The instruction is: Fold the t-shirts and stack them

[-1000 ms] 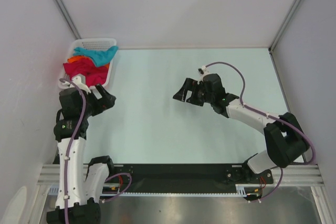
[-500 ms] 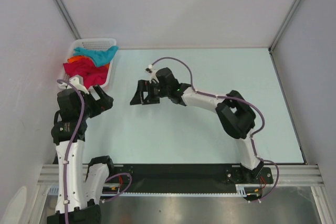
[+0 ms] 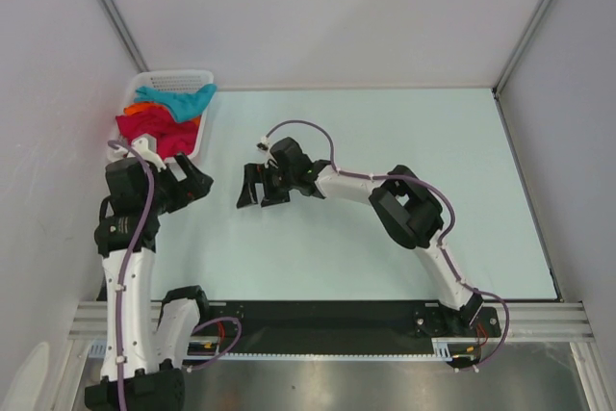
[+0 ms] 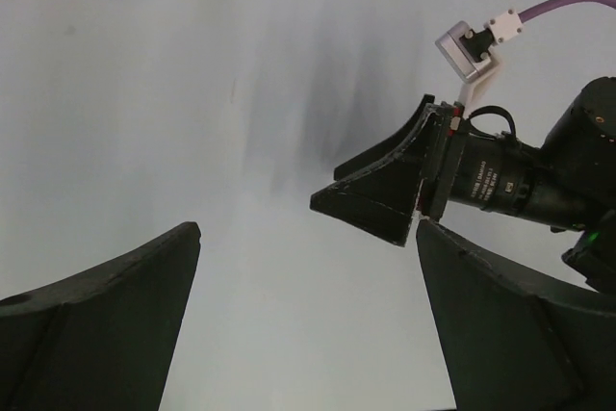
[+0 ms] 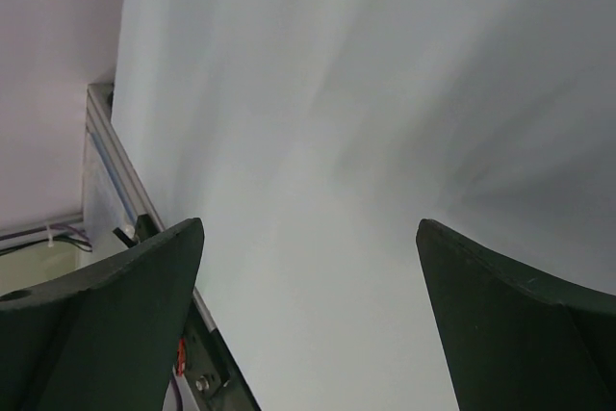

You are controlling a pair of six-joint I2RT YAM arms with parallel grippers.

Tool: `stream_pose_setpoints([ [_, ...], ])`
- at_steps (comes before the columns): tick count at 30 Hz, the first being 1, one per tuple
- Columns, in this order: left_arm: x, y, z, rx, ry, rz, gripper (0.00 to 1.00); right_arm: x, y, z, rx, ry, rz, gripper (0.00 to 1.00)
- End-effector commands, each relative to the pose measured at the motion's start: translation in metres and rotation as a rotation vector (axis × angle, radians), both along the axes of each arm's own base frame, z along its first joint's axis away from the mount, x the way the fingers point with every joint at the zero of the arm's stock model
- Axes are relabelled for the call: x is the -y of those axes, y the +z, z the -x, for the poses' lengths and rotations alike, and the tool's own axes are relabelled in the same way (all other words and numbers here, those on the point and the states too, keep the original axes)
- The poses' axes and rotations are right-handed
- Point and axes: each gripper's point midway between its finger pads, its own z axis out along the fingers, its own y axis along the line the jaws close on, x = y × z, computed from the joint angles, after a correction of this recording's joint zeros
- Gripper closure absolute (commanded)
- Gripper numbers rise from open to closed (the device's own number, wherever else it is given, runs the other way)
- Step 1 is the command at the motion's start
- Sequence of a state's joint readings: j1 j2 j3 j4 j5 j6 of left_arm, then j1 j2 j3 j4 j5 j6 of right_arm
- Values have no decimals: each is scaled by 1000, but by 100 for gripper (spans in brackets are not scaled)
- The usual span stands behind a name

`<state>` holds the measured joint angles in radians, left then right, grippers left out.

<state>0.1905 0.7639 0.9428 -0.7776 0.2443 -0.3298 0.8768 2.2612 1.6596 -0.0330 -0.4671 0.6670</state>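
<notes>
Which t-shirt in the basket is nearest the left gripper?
The crimson red t-shirt, heaped at the white basket's near end, toward the left gripper. The teal t-shirt lies at the far end; the orange t-shirt only peeks out between them.

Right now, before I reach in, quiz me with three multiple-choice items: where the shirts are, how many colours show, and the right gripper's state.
1. Where are the t-shirts? A. spread mid-table B. piled in the white basket C. in a gripper
2. How many shirt colours show? A. one B. two C. three
3. The right gripper is: A. open, empty B. shut on a shirt C. shut, empty
Answers: 1 B, the cloth heaps inside the basket's rim; 2 C, teal, orange and red; 3 A, its jaws stand apart over bare table.
</notes>
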Motion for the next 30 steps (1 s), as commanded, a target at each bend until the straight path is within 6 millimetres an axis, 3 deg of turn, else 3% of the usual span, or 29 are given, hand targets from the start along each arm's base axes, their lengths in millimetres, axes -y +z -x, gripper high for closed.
stream_pose_setpoints([
  [1,23,-3,-22,7,-99,220,0,12,25,-6,118,-34,42,0],
  [3,22,-17,-30,-37,-101,378,1,24,26,-1,125,-43,58,0],
  [5,0,-31,-43,-72,-27,395,1,34,31,2,137,-59,61,0],
  [6,-19,-37,-48,-87,38,313,1,47,18,6,131,-69,95,0],
  [7,-30,-33,-53,-85,70,262,1,52,35,9,154,-75,77,0],
  [9,-57,-40,-62,-116,152,167,1,69,28,15,155,-93,114,0],
  [10,-65,-31,-68,-106,168,139,0,75,40,18,177,-100,103,0],
  [11,-73,-37,-74,-140,192,126,1,81,43,21,183,-105,103,0],
  [13,-84,-33,-83,-154,222,104,0,93,37,31,173,-115,122,0],
  [14,-87,-39,-87,-177,235,110,0,97,50,35,192,-119,103,0],
  [16,-99,-36,-94,-170,295,90,0,105,48,45,190,-122,114,0],
  [18,-111,-31,-102,-158,341,65,0,110,59,52,206,-126,104,0],
  [21,-120,-26,-116,-158,350,1,0,118,67,60,217,-128,97,0],
  [26,-134,-38,-134,-225,356,-232,0,122,75,66,228,-128,89,0],
  [30,-125,-49,-149,-285,297,-416,0,122,77,73,229,-120,89,0],
])
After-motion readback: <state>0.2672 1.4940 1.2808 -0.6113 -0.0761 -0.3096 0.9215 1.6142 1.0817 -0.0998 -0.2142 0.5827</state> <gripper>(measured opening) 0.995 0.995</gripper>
